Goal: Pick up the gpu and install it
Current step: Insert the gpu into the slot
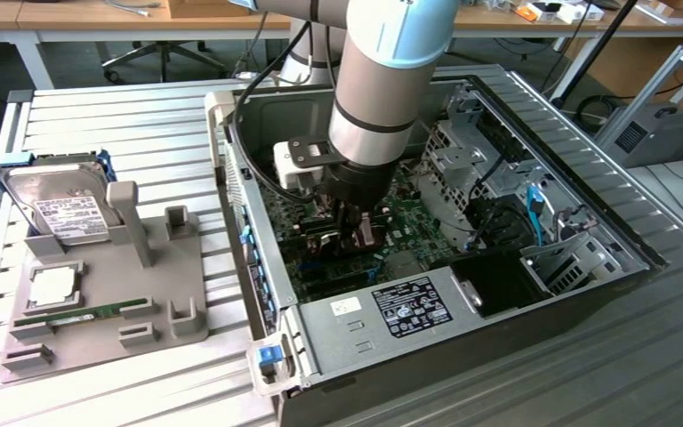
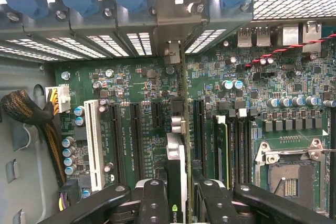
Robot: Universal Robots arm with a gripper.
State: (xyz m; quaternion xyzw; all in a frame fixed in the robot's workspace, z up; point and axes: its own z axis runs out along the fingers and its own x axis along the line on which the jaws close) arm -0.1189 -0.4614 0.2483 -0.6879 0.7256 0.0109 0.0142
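I see the gpu (image 2: 176,163) edge-on in the wrist view, a thin dark card standing upright between my fingers (image 2: 153,203). My gripper (image 2: 176,205) is shut on it. The card lies along the green motherboard (image 2: 131,85), between the long black slots, and its silver bracket (image 2: 176,11) reaches the case's rear slot openings. How deep it sits in a slot I cannot tell. In the exterior view my gripper (image 1: 354,233) is down inside the open computer case (image 1: 437,307), with the gpu (image 1: 368,233) as a dark piece between the fingers.
A white slot (image 2: 93,142) and yellow-black cable bundle (image 2: 31,114) lie beside the card. The CPU socket (image 2: 289,174) is on the other side. On the exterior view's left, a grey holder (image 1: 140,267) carries a hard drive (image 1: 63,200) and a memory stick (image 1: 86,311).
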